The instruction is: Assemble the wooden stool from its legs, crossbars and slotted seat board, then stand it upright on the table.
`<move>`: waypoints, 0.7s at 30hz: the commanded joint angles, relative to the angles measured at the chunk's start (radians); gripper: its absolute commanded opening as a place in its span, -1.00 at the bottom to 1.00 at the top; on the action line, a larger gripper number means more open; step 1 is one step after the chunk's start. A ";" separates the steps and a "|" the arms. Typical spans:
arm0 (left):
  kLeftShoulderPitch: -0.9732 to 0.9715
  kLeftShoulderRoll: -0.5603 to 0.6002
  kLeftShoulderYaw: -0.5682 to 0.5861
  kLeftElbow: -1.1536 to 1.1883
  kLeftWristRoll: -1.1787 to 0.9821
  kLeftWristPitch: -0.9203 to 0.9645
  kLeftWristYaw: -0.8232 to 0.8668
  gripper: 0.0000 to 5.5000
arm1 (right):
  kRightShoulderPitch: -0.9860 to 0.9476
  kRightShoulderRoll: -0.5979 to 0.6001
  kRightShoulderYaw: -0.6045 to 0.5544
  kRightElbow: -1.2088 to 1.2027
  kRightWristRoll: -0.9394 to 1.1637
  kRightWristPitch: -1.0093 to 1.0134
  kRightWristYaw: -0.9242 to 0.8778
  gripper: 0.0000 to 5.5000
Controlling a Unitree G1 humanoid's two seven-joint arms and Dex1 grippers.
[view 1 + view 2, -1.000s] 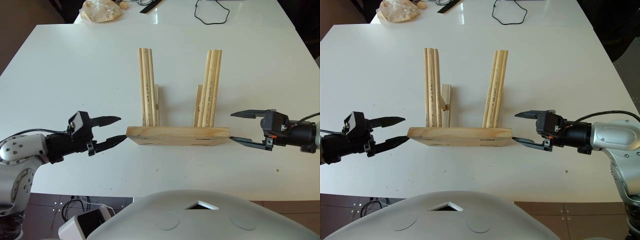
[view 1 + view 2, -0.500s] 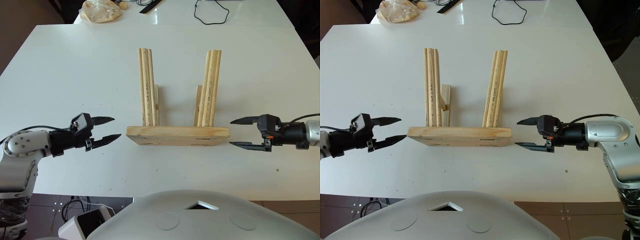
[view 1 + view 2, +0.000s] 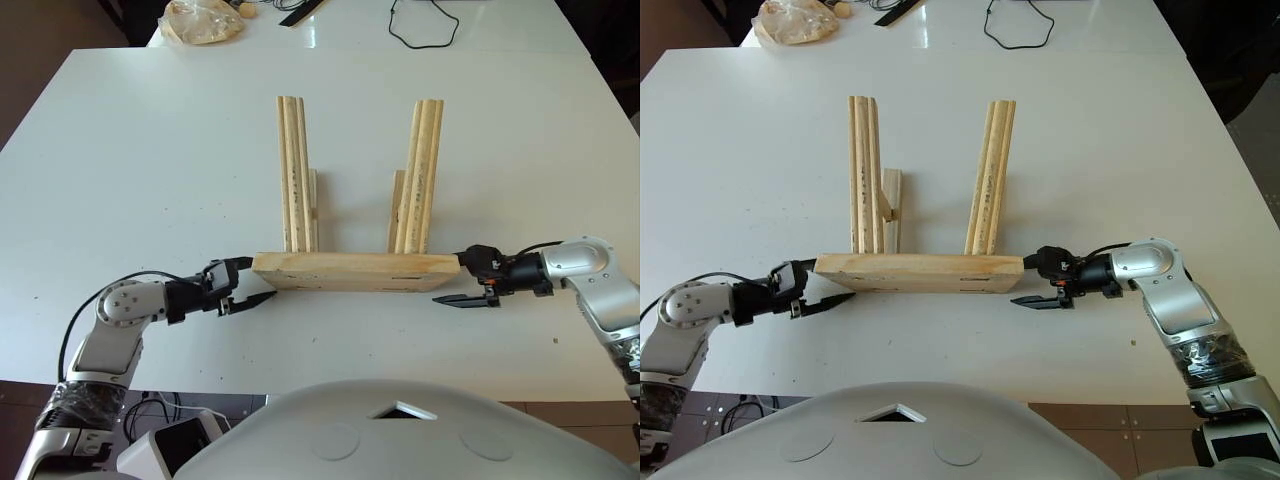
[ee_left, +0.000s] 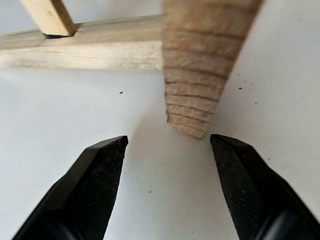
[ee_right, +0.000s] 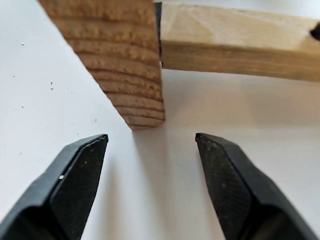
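**Stool on its side, a gripper at each end of the seat**

The stool lies on its side on the white table. Its seat board stands on edge, parallel to the near edge with a strip of table before it. The legs point toward the far edge, with short crossbars just inside them.

The left gripper sits low at the board's left end with its fingers spread apart. The end grain stands just ahead of the gap and touches neither finger.

The right gripper is placed likewise at the right end, its fingers apart and holding nothing.

Broad bare table lies on both sides toward the left and right edges, and between the leg pairs. Past the far edge, a second table carries a bag and a black cable.
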 commanded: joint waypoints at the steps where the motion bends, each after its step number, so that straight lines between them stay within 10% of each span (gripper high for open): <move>1: -0.001 -0.002 -0.023 0.008 -0.015 0.014 -0.014 0.12 | -0.016 0.009 0.016 -0.005 -0.010 -0.012 0.004 0.18; 10: -0.039 -0.018 -0.074 0.042 0.017 0.004 0.007 0.12 | -0.054 0.041 0.058 0.047 -0.051 -0.043 -0.009 0.18; 21: -0.040 -0.025 -0.089 0.039 -0.009 0.017 0.015 -0.43 | -0.051 0.042 0.067 0.064 -0.055 -0.042 -0.009 -0.36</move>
